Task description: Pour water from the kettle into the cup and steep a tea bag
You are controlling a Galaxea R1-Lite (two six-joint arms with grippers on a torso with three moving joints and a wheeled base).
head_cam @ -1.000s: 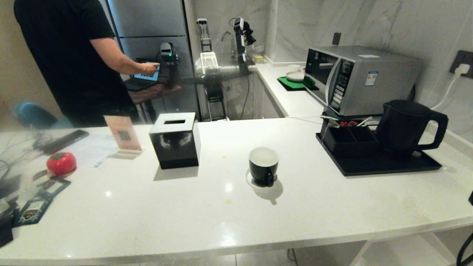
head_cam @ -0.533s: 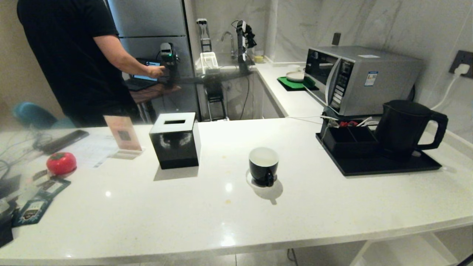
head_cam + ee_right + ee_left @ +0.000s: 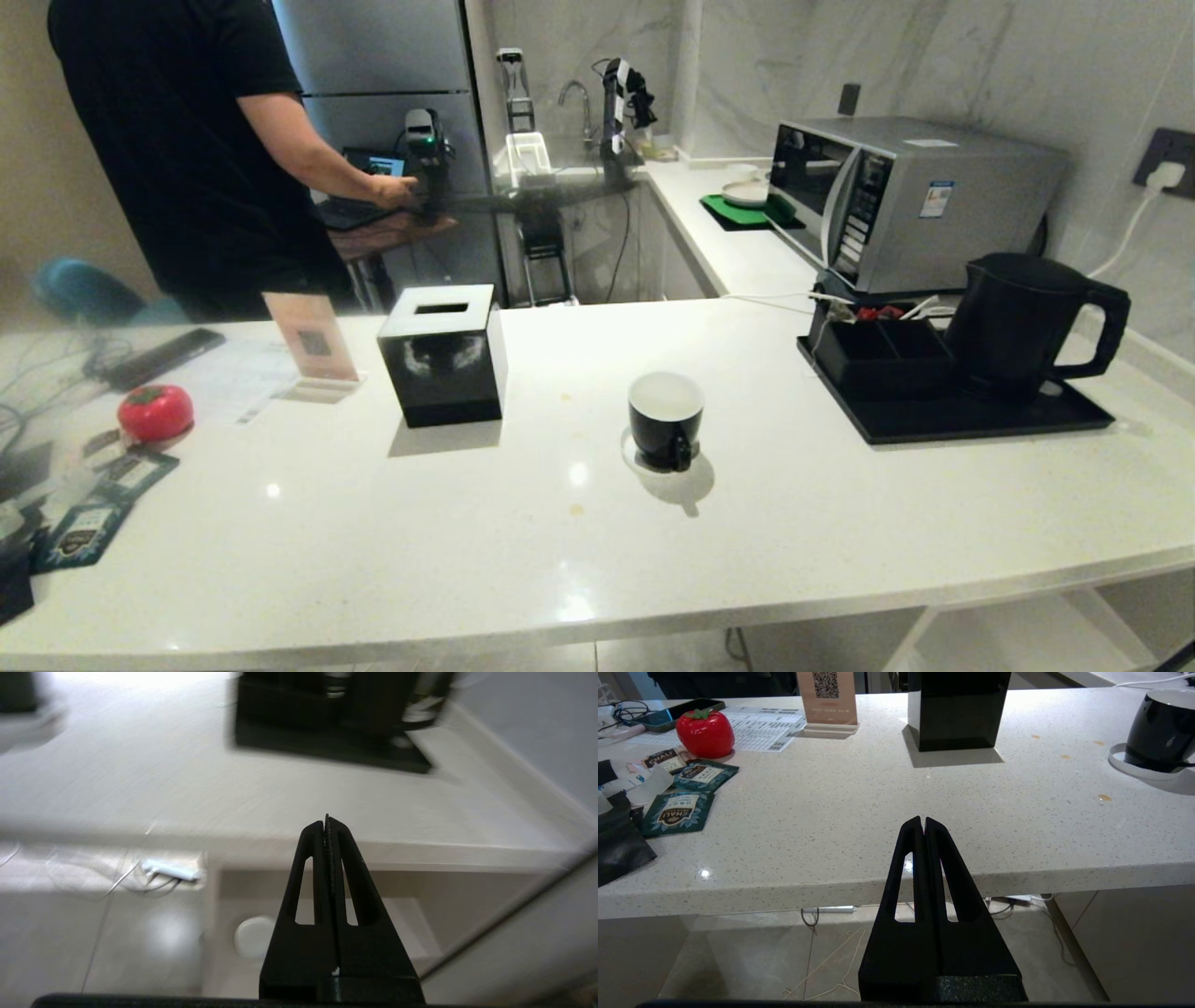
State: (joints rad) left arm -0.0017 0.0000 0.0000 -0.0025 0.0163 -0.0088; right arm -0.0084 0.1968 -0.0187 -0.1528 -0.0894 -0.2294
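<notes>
The black kettle [image 3: 1018,317] stands upright on a black tray [image 3: 980,425] at the counter's right, handle to the right. The black cup [image 3: 665,420] with its white inside sits mid-counter, handle toward me; I cannot make out water in it. The tea bag packets are on the left. Neither gripper shows in the head view. My left gripper [image 3: 924,820] is shut and empty, low in front of the counter edge, with the cup [image 3: 1160,732] far off to its right. My right gripper [image 3: 326,820] is also shut and empty, above counter height, with the blurred kettle [image 3: 373,700] and tray [image 3: 327,749] ahead of it.
A black tissue box [image 3: 443,355], a QR sign [image 3: 311,341], a red tomato-shaped object [image 3: 155,411] and teal packets [image 3: 84,527] lie on the left. An organizer box [image 3: 882,355] shares the tray; a microwave [image 3: 915,196] stands behind. A person [image 3: 187,140] stands behind the counter at the far left.
The dark arm parts at the head view's right edge have dropped almost out of sight. The person's hand has left the tablet. Kettle and cup have not moved.
</notes>
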